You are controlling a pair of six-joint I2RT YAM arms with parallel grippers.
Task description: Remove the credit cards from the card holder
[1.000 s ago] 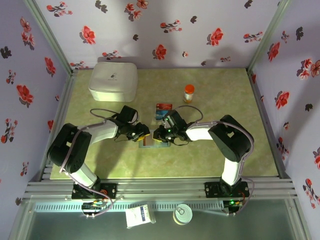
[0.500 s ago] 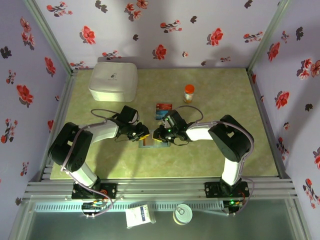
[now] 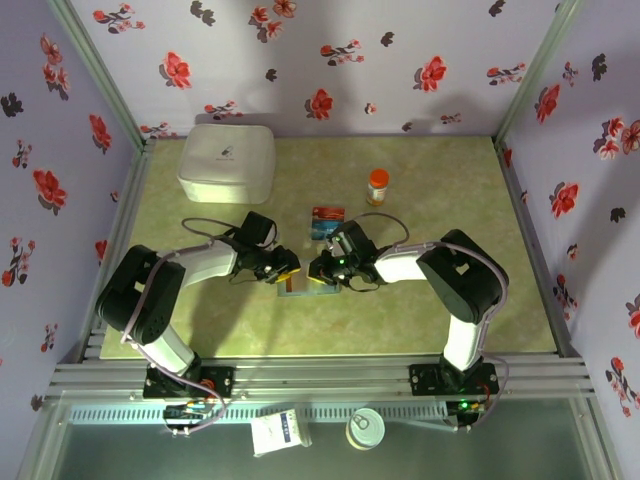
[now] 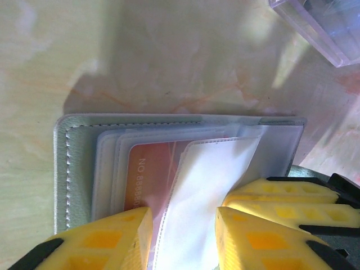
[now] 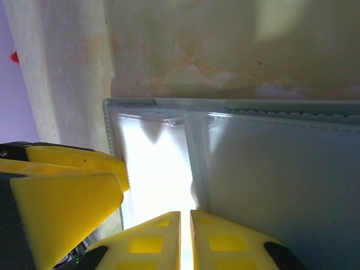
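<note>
Left gripper [image 4: 183,218]: the yellow claw is apart, lowered onto the open holder, with a lifted clear sleeve leaf lying in the gap between its fingers. From overhead it [image 3: 284,268] sits at the holder's left end.
Right gripper [image 5: 185,219]: the yellow claw is pressed almost together. The edge of a bright clear sleeve leaf runs into the thin slit between the fingers, so it appears clamped on the holder's sleeve. From overhead it [image 3: 317,268] faces the left gripper, tips just beside each other.
Card holder [image 4: 79,163]: a flat, soft, grey-blue bifold card holder with a stitched border lies open on the table at its centre [image 3: 298,285], under both claws. Clear plastic sleeves are layered inside it [image 5: 281,185].
Red card [image 4: 149,166]: a thin red plastic card with pale embossed digits sits inside the holder under a clear sleeve, partly covered by the lifted leaf.
Clear piece [image 4: 323,28]: a transparent rectangular plastic piece lies on the table beyond the holder, apart from it.
Red and bluish item [image 3: 326,220]: small, flat, just beyond the claws; too small to identify.
Table [image 3: 450,220]: pale green marbled surface.
White box [image 3: 227,160]: large, rounded, at the far left corner.
Orange bottle [image 3: 377,186]: small, upright, far side, well apart from the holder.
</note>
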